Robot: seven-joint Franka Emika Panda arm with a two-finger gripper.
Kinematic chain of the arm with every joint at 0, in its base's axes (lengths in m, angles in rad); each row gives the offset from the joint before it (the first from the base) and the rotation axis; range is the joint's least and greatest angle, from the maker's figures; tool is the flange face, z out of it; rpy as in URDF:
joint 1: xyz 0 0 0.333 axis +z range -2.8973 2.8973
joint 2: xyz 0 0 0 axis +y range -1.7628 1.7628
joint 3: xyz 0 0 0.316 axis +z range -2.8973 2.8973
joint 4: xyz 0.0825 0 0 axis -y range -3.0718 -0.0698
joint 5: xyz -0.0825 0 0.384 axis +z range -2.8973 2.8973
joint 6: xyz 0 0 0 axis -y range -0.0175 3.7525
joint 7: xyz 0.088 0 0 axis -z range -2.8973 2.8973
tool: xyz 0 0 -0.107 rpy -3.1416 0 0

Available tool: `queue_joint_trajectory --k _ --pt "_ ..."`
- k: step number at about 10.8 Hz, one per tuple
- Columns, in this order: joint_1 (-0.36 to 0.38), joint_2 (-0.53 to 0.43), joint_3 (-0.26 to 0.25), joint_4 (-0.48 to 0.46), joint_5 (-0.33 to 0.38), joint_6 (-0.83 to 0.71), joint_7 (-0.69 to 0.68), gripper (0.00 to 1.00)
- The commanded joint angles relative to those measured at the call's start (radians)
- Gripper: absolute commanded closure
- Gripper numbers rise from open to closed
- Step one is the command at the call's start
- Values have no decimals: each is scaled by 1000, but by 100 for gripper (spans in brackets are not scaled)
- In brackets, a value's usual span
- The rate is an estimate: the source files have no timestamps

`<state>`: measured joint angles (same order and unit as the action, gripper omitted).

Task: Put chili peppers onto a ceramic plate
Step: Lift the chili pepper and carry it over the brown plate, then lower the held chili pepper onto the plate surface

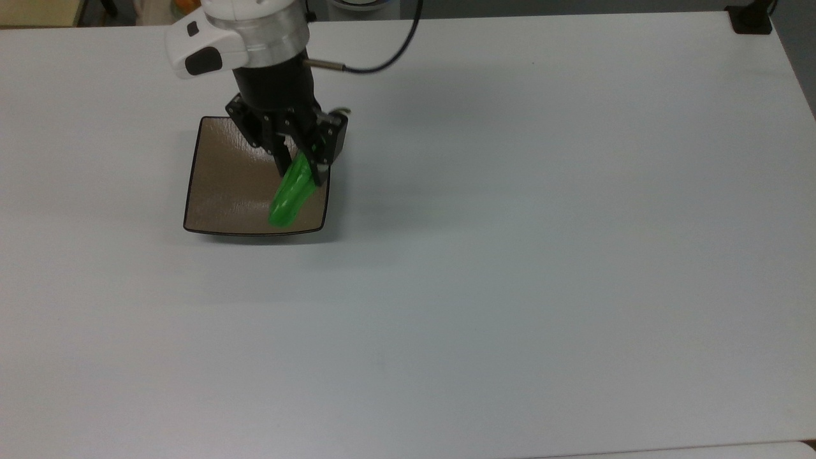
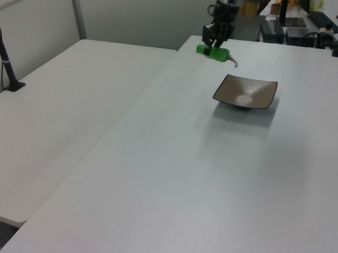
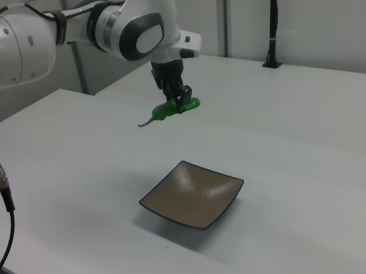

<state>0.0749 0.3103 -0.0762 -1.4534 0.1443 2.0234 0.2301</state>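
White Franka arm with grey joint covers (image 3: 126,24) reaching in from the right view's left, forearm bent downward at the wrist; silver wrist ring and black flange above the black two-finger gripper (image 1: 301,167) (image 2: 215,44) (image 3: 179,104); gripper pointing down, raised well clear of the table; fingers (image 1: 319,159) closed against a glossy bright-green elongated chili pepper (image 1: 290,194) (image 2: 212,51) (image 3: 170,110), gripped near mid-body; black cable (image 1: 382,57) looping off the wrist.
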Motion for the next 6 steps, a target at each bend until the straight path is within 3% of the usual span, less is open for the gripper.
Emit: queue_joint_trajectory --k 1,4,6 --pt "-43 -80 16 -83 38 -104 -315 90" --pt "-107 -125 16 -162 92 -127 -544 90" --pt "-139 -137 15 -214 98 -121 -610 90"
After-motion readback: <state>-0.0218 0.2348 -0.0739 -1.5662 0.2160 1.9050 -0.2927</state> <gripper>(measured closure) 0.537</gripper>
